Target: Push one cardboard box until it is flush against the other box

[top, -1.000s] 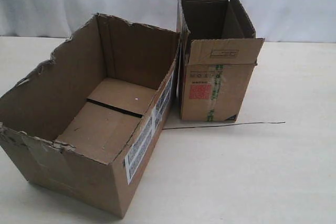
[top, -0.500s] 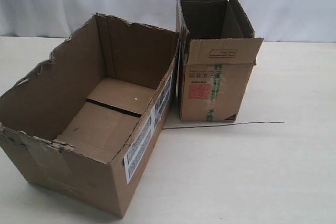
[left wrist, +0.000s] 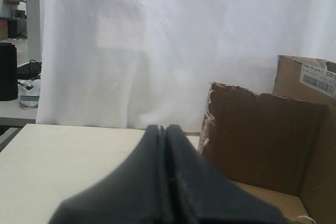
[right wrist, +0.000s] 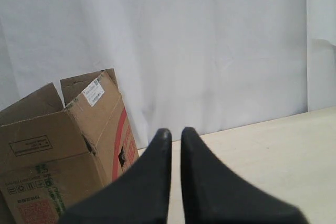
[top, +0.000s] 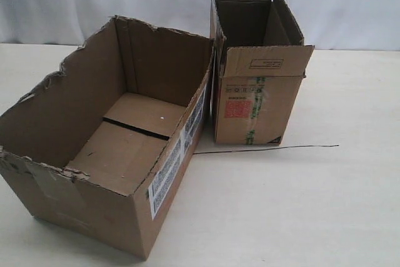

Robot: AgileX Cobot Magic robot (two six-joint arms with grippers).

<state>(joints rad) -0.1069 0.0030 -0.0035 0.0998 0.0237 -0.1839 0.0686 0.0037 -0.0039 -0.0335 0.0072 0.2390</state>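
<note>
The cardboard box [top: 119, 148], wide with ragged torn edges and a white barcode label [top: 178, 161], stands front left, angled. The other box [top: 253, 110], narrower with a red square label and green-printed tape, stands behind it to the right. Their far corners meet, and a wedge-shaped gap widens toward the front. Neither gripper shows in the exterior view. My left gripper [left wrist: 166, 128] is shut and empty, with the torn box wall [left wrist: 257, 140] beside it and the other box's flap [left wrist: 307, 77] beyond. My right gripper [right wrist: 175, 132] holds nothing, only a thin slit between its fingers, beside the other box [right wrist: 52, 166].
A thin dark wire [top: 269, 149] lies on the pale table [top: 325, 204] in front of the narrower box. A white curtain [top: 350, 4] hangs behind the table. A side desk with a dark bin [left wrist: 8, 72] shows past the curtain's edge.
The narrower box's front flap wobbled by a few pixels and came back. Both boxes otherwise stand where they were.
</note>
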